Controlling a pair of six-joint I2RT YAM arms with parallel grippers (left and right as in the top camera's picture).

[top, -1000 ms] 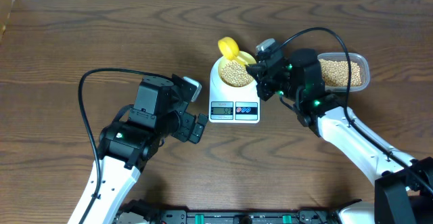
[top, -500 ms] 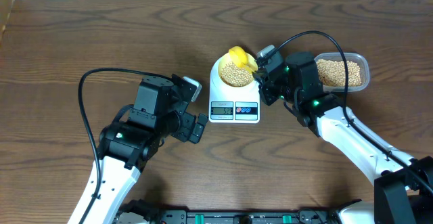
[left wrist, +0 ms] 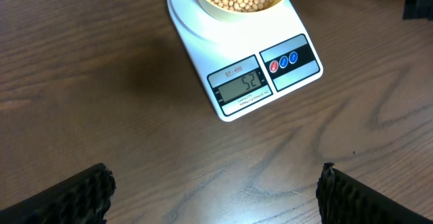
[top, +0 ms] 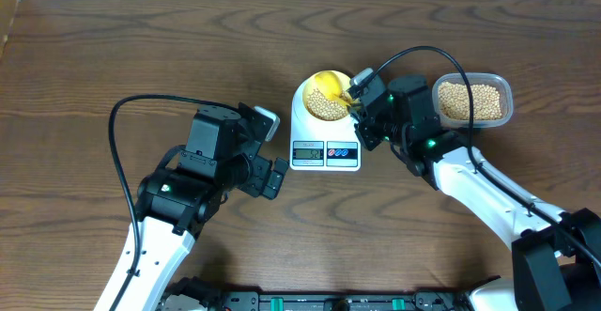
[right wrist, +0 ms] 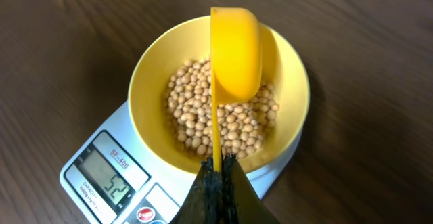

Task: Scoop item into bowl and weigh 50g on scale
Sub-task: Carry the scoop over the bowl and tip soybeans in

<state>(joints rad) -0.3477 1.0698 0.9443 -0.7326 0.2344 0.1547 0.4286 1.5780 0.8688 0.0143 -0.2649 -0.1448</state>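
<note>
Clenching the thin handle of a yellow scoop [right wrist: 233, 55], the right gripper [right wrist: 218, 168] sits just outside the rim of the bowl [right wrist: 145, 82], with the scoop head tipped on its side above the beans [right wrist: 193, 112] inside. The bowl stands on the scale [left wrist: 254, 82], whose display reads 52. The left gripper [left wrist: 216, 193] hangs spread wide over the table [left wrist: 101, 82], near the scale's button edge, touching nothing.
</note>
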